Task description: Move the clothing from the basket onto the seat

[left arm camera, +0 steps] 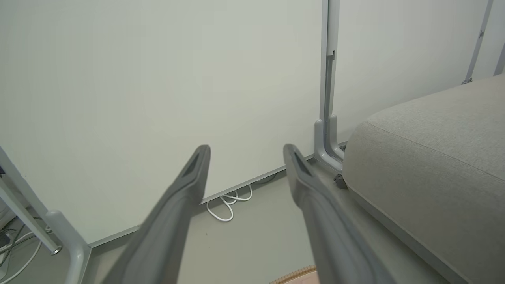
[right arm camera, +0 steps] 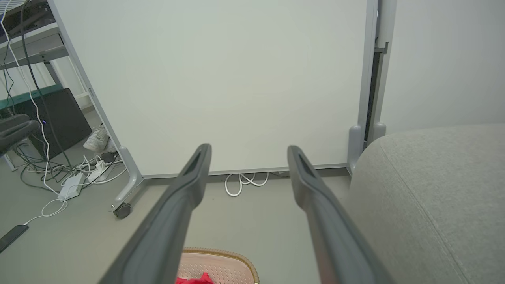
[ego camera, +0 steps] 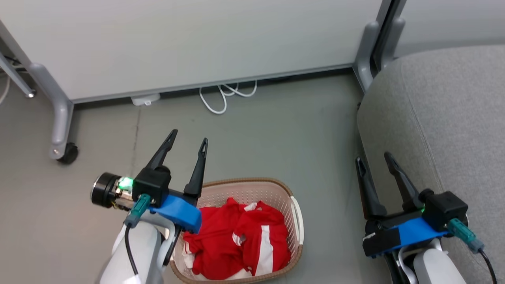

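The red clothing [ego camera: 240,240] with white stripes lies bunched inside the cream basket [ego camera: 252,190], which stands on the floor at the bottom centre of the head view. My left gripper [ego camera: 188,141] hangs open above the basket's left rim, holding nothing. My right gripper [ego camera: 374,158] is open and empty beside the grey seat [ego camera: 446,118], at its left edge. In the left wrist view the open left gripper [left arm camera: 246,149] points at the wall, with the seat [left arm camera: 430,157] to the right. The right wrist view shows the open right gripper [right arm camera: 248,149], the basket rim [right arm camera: 232,256] and a scrap of red clothing [right arm camera: 195,280].
A white partition wall [ego camera: 189,43] on grey wheeled legs [ego camera: 59,130] stands behind the basket. A white cable [ego camera: 227,94] loops on the floor at its base. Cables, a power brick and a shoe [right arm camera: 96,139] lie to the far left in the right wrist view.
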